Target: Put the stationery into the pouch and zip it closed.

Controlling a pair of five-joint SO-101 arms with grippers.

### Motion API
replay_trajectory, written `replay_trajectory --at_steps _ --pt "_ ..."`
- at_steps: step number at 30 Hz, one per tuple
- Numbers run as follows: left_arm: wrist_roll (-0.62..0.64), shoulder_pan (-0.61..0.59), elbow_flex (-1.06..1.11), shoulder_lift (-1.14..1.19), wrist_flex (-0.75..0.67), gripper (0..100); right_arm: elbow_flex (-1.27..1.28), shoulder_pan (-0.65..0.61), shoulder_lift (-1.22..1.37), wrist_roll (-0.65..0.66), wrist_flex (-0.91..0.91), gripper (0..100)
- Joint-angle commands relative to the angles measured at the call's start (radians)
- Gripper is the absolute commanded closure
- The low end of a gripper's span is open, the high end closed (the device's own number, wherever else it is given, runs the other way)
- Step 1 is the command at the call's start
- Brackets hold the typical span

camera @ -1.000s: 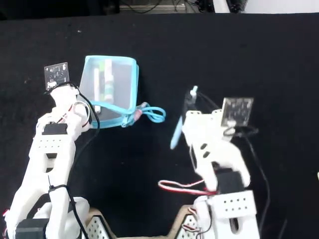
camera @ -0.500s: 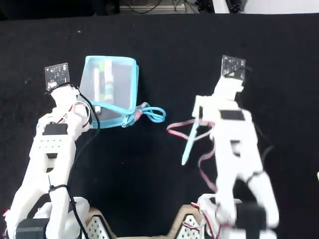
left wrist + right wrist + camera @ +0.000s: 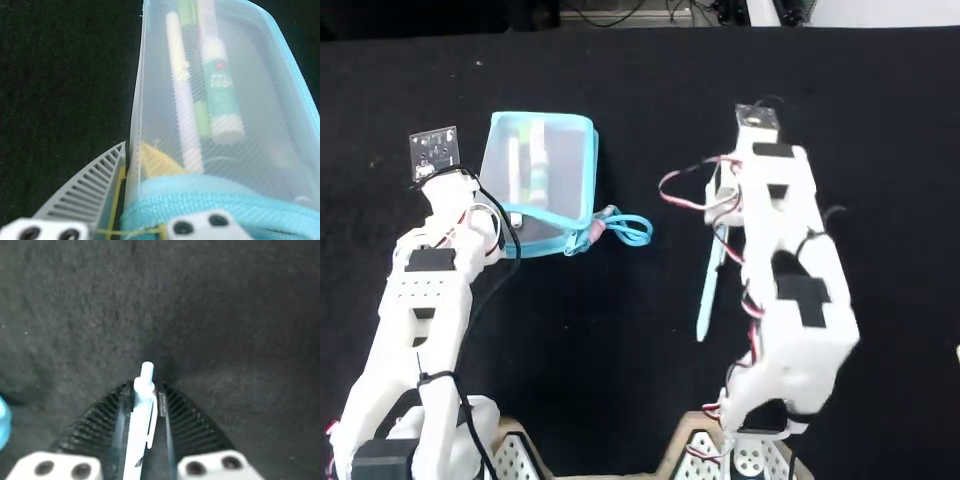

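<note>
Gripping a light-blue pen [image 3: 139, 427] between closed jaws, the right gripper [image 3: 144, 386] hangs above the black table [image 3: 640, 90], well apart from the mesh pouch [image 3: 558, 170], on its loop-strap [image 3: 632, 229] side. The left gripper [image 3: 131, 150] pinches the pouch's near rim beside the teal zipper [image 3: 210, 202]. Inside the pouch lie a white pen [image 3: 182, 110] and a green-labelled marker [image 3: 222, 100].
</note>
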Motion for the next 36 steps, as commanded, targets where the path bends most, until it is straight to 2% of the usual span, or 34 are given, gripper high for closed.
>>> replay_trajectory --at_steps 1,4,6,13,17,25,36 --pt "-0.011 -0.027 0.041 0.018 0.005 97 -0.229 0.008 0.070 0.066 0.152 93.0" --pt "-0.011 -0.027 0.041 0.018 0.005 97 -0.366 -0.018 0.136 0.135 0.264 80.4" --pt "-0.011 -0.027 0.041 0.018 0.005 97 -0.460 -0.043 0.185 0.187 0.331 76.0" --pt "-0.011 -0.027 0.041 0.018 0.005 97 -0.865 -0.061 0.374 0.255 0.566 84.5" --pt "-0.011 -0.027 0.041 0.018 0.005 97 -0.978 -0.046 0.483 0.249 0.572 85.0" --pt "-0.011 -0.027 0.041 0.018 0.005 97 -1.001 -0.041 0.553 0.247 0.577 85.0" --pt "-0.011 -0.027 0.041 0.017 0.005 97 -0.808 -0.035 0.550 0.247 0.577 84.9"
